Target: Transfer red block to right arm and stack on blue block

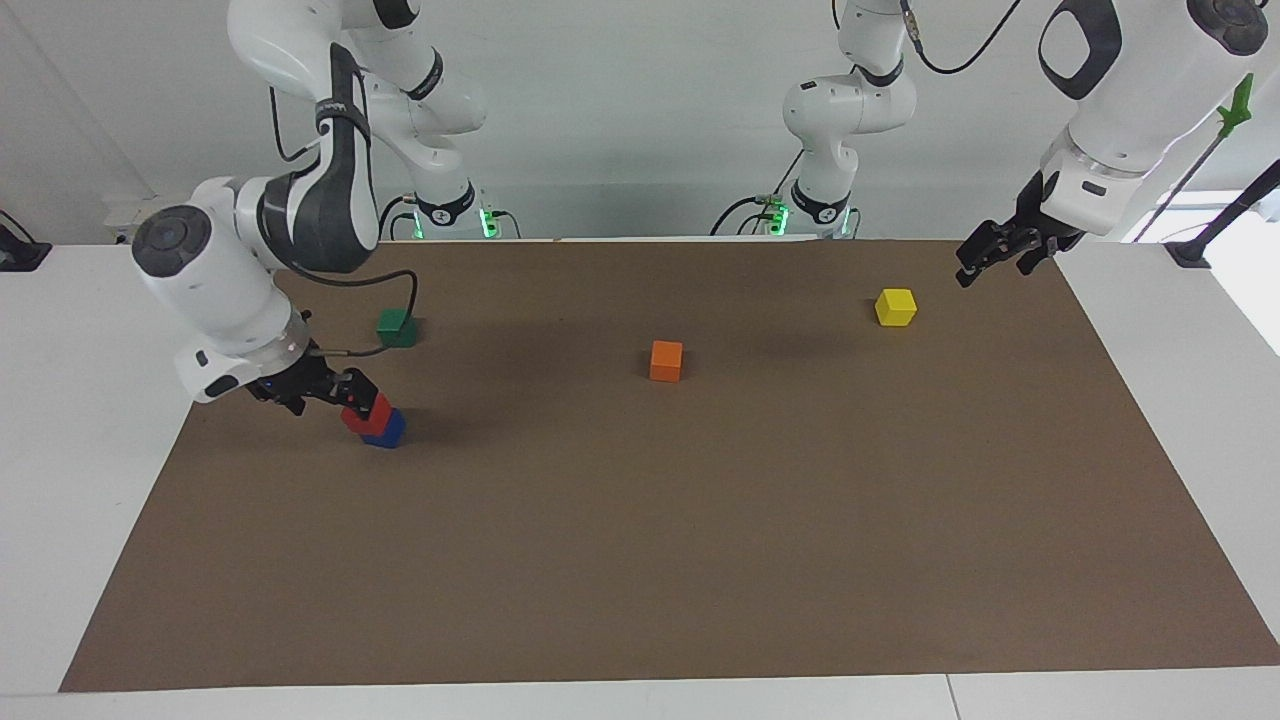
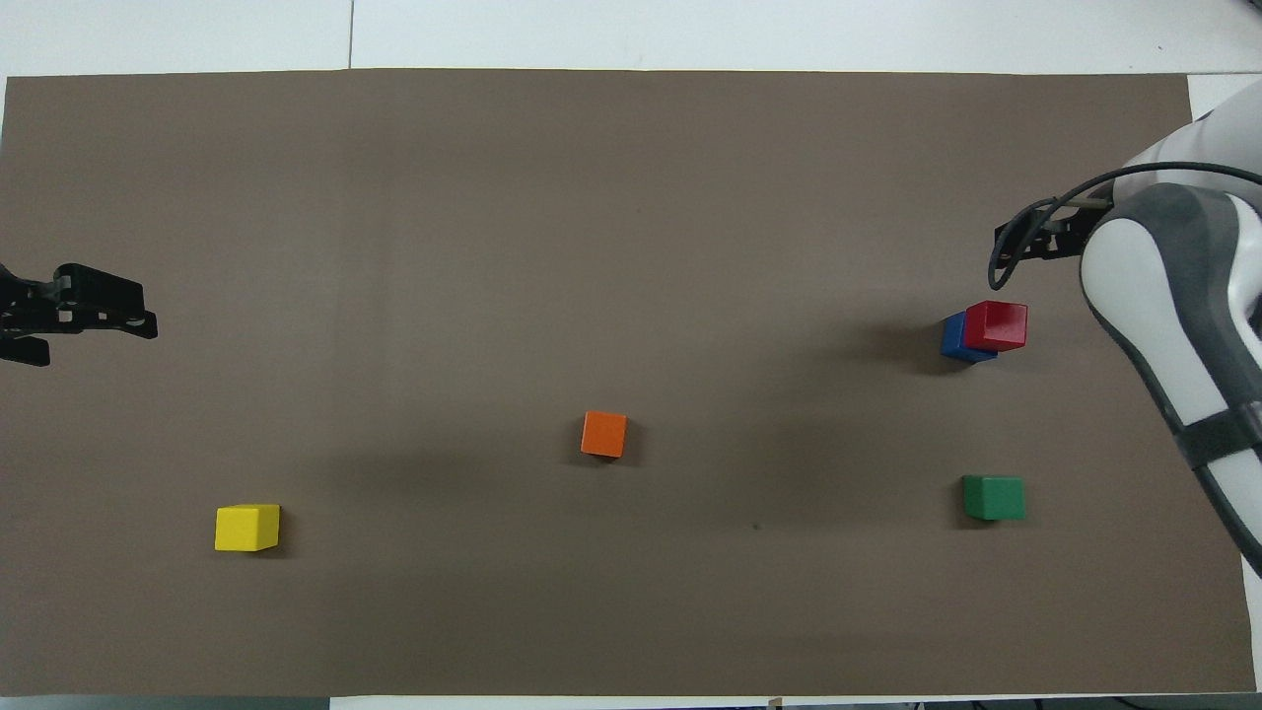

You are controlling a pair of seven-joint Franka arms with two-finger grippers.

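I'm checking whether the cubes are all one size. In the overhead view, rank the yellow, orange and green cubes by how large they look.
1. Yellow cube and green cube: look alike, not ranked apart.
2. Orange cube: slightly smaller-looking, though the margin is small enough that viewing angle may explain it.

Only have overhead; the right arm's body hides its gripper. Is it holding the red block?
Observer: It looks not. In the facing view the right gripper hangs just above the red block, off toward the right arm's end of the table.
Operator: Red seated on blue?
Observer: Yes, it rests on the blue block, level but offset, with part of blue showing from under it.
Operator: Left gripper height?
Observer: The left gripper waits up in the air over the mat edge near the yellow block, touching nothing.
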